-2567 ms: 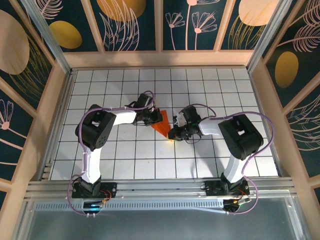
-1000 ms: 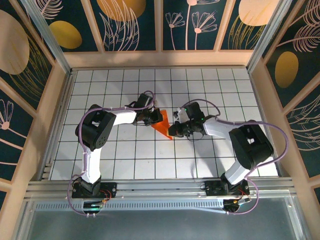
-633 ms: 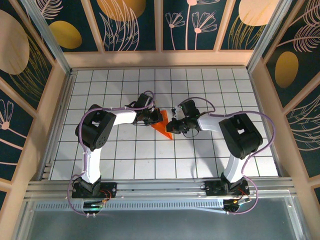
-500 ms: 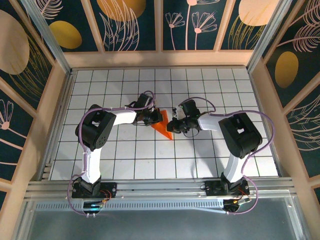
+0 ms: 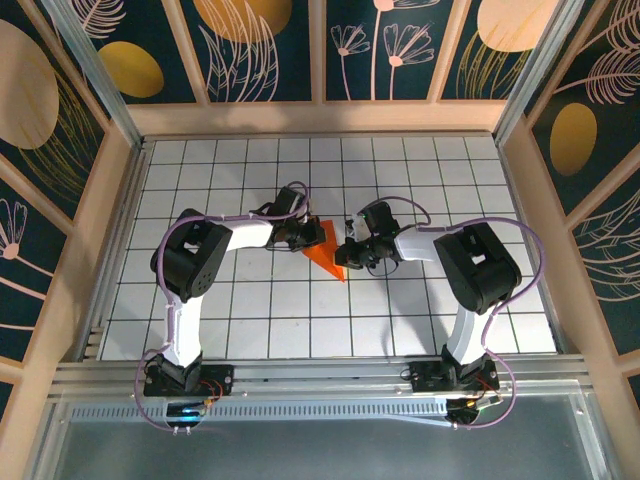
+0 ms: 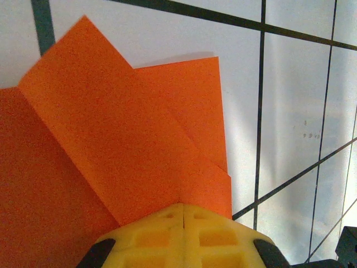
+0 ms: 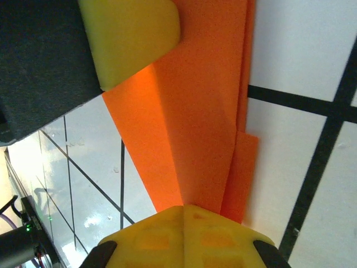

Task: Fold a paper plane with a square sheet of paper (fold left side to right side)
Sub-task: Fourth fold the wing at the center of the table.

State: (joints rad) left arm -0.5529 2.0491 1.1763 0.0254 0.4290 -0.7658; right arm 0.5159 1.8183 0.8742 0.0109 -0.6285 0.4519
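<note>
The sheet of paper (image 5: 326, 248) is bright orange and lies flat mid-table, folded into a pointed wedge of layered flaps with its tip toward me. My left gripper (image 5: 306, 236) is shut, its yellow tips resting on the wedge's left part. In the left wrist view the paper (image 6: 111, 139) fans out from the closed left gripper (image 6: 183, 207). My right gripper (image 5: 349, 252) is shut too, on the wedge's right edge. The right wrist view has creased layers of the paper (image 7: 195, 111) running away from the closed right gripper (image 7: 184, 209), with a left finger (image 7: 131, 39) at the far end.
The white gridded table (image 5: 250, 310) spreads around the paper. Wooden walls (image 5: 320, 118) ring it at the back and sides. An aluminium rail (image 5: 320, 372) carrying the arm bases runs along the near edge.
The right gripper has slid from the wedge's near tip up along its right edge, and the right elbow has swung. The left gripper and the paper have stayed put.
</note>
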